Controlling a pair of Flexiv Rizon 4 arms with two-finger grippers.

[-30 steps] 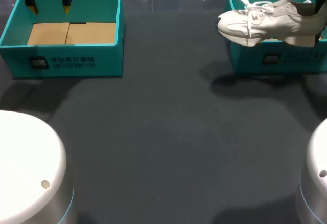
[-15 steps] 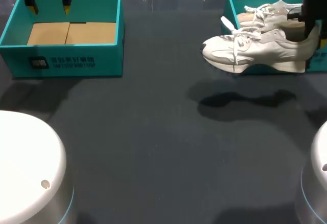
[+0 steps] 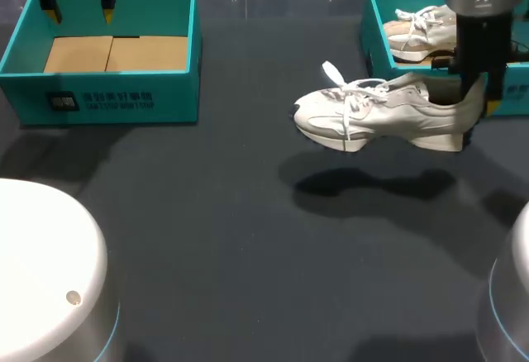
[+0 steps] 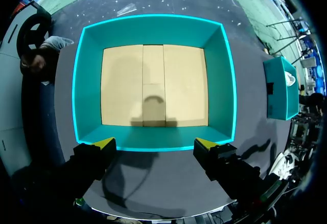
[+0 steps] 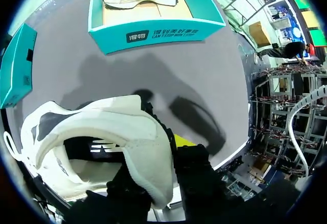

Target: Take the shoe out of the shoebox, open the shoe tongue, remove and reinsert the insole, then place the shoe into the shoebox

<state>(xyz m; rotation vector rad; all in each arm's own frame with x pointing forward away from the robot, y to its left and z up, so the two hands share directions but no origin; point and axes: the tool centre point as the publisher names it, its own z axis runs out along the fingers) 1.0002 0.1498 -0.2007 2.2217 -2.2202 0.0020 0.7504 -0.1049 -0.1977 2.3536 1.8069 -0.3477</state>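
- 1 white sneaker [image 3: 372, 114] hangs above the counter [image 3: 231, 213], just before the right shoebox [image 3: 372, 15], heel clamped by the right fingers [image 3: 475, 89].
- A 2nd sneaker [image 3: 421, 31] lies inside that shoebox.
- Over the left shoebox [image 3: 99, 97], the left fingers [image 3: 78, 11] hang spread apart.

A robotics lab: robot arms [image 3: 483, 15] over a dark table [image 3: 248, 238] holding teal shoeboxes [image 3: 165, 102].

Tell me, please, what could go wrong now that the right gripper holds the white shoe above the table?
1. The right gripper pinches the white shoe only at the heel, with the toe far out in the air; it might tilt or slip out.
2. The loose laces could catch on a finger when the tongue is opened.
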